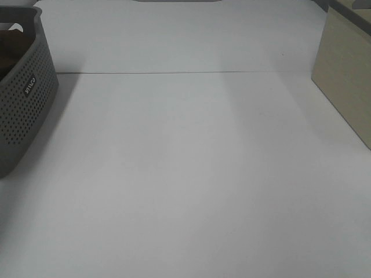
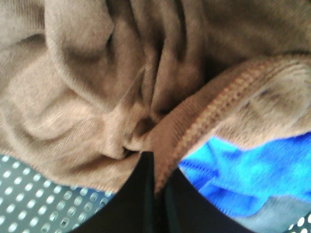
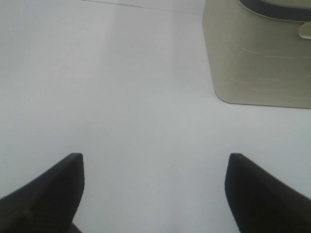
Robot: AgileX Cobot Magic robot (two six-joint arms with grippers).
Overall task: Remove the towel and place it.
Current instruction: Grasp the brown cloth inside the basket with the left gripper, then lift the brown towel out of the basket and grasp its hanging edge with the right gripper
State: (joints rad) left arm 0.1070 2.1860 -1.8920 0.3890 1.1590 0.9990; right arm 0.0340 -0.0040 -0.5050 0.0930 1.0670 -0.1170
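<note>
The towel (image 2: 112,82) is a brown plush cloth, crumpled, with a stitched hem (image 2: 214,107) running across it. It fills the left wrist view and lies inside the grey perforated basket (image 2: 34,199). My left gripper (image 2: 154,159) has its two dark fingers pressed together on a fold of the towel by the hem. My right gripper (image 3: 155,162) is open and empty over the bare white table (image 3: 121,97). Neither gripper shows in the exterior view. No white tag is in view.
A blue cloth (image 2: 243,170) lies under the towel in the basket. The basket (image 1: 23,110) stands at the table's left edge, a dark brown patch (image 1: 10,49) showing inside. A beige box (image 1: 345,75) stands at the right, also in the right wrist view (image 3: 257,58).
</note>
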